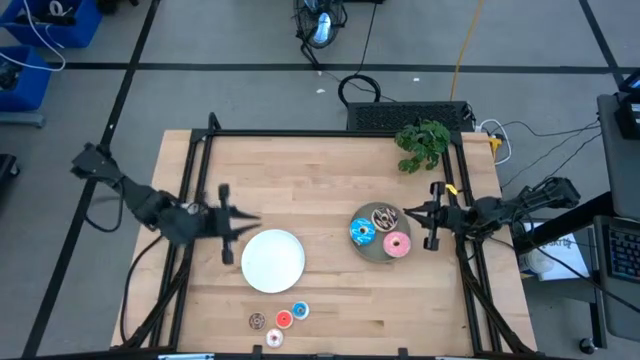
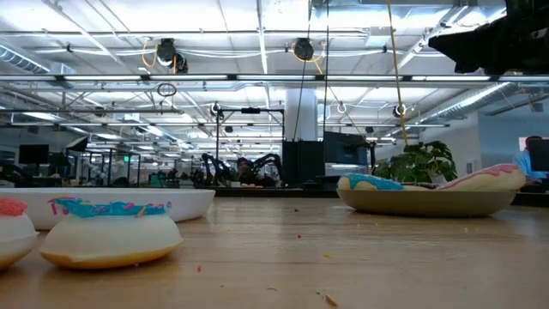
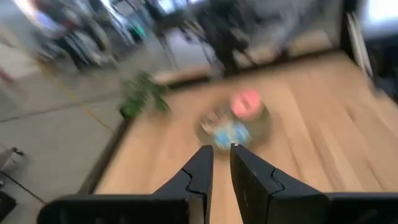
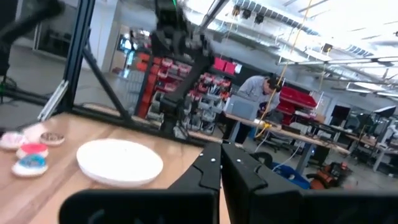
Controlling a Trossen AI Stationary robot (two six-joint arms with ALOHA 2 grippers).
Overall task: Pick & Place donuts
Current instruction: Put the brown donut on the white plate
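Nothing picked yet; left gripper (image 1: 238, 238), slightly open, hangs at the white plate's (image 1: 273, 260) nine o'clock; right gripper (image 1: 425, 213), pressed together, waits at three o'clock of the grey plate (image 1: 372, 250); next, I'd say, spread over a donut (image 1: 396, 243).

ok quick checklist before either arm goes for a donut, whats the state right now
1. Left gripper empty, nothing between its fingers: ok; it sits just left of the white plate.
2. Right gripper empty: ok; it sits just right of the grey plate.
3. White plate free to receive donuts: ok.
4. Three larger donuts on the grey plate, blue donut, pink donut, sprinkled brown donut: ok.
5. Four small donuts grouped on the table near its front edge, off any plate: ok.
6. Whether the larger donuts overlap: they do not.
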